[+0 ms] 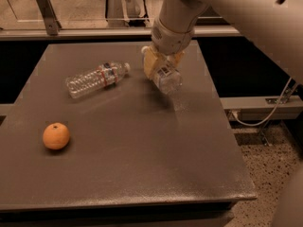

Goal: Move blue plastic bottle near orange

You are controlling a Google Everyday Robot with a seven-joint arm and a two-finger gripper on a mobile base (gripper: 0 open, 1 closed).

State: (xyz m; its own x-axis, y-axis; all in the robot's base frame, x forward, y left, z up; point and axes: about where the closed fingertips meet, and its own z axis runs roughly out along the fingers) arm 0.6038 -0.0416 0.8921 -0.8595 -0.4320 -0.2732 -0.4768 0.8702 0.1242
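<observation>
Over the table, the gripper hid part of the blue plastic bottle it clasped. The arm was cropped at top.

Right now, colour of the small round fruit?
Orange: small round fruit, camera view; gripper holds stout blue plastic bottle above the grey table.
</observation>
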